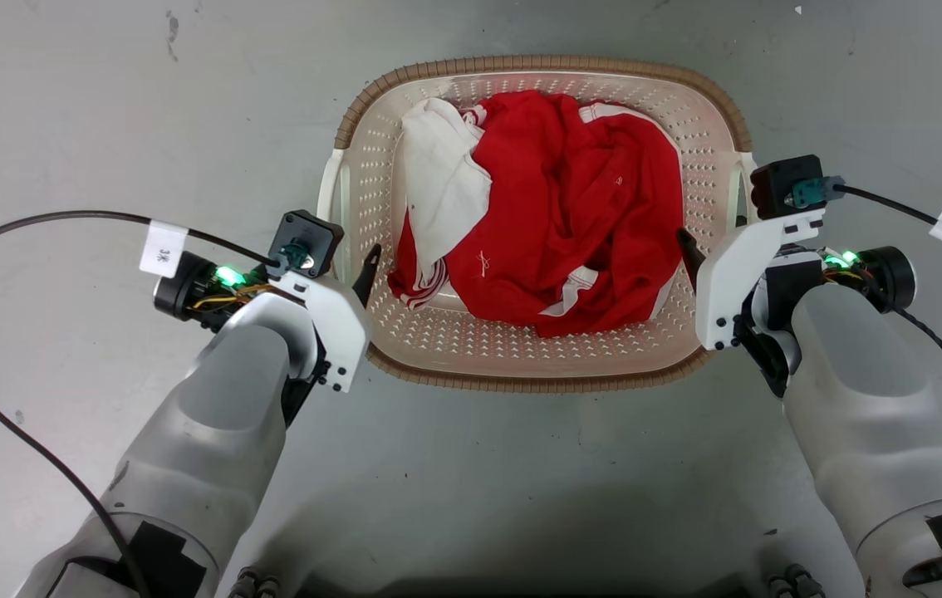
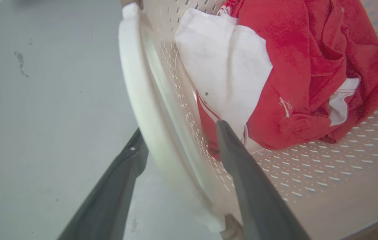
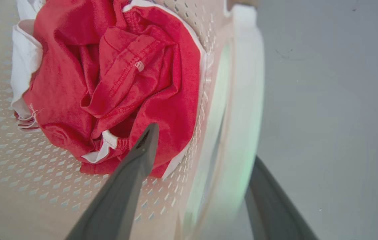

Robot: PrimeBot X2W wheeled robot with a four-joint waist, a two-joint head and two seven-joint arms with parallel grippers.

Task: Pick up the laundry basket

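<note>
1. The laundry basket (image 1: 521,384) is sitting flat on the grey floor (image 1: 105,100) right in front of the robot, between its two arms. A red shirt (image 1: 571,208) and a white cloth (image 1: 438,183) are lying heaped inside.
2. The left claw (image 2: 179,128) is standing open astride the white left handle (image 2: 135,83), one finger inside the wall and one outside, not squeezing anything. The right claw (image 3: 205,143) is standing open the same way across the right handle (image 3: 245,83).
3. The handles are looking like smooth, glossy, rounded bands. I'm thinking the thin tapered fingers could be slipping off them if they are closing off-centre.
4. If one claw is biting sooner or higher than the other, the basket could be tilting as it rises, with the loose clothes sliding to the low side.
5. Each inner finger is sitting close to the cloth. Fabric could be getting pinched against the handle, softening the hold.
6. The walls are thin cream plastic, dotted with rows of small slots, and are probably flexing under load. The brown rim (image 1: 712,100) is ribbed like weave, and the corners are rounded.
7. The shirt is looking soft and crumpled, and the floor smooth and scuffed.
</note>
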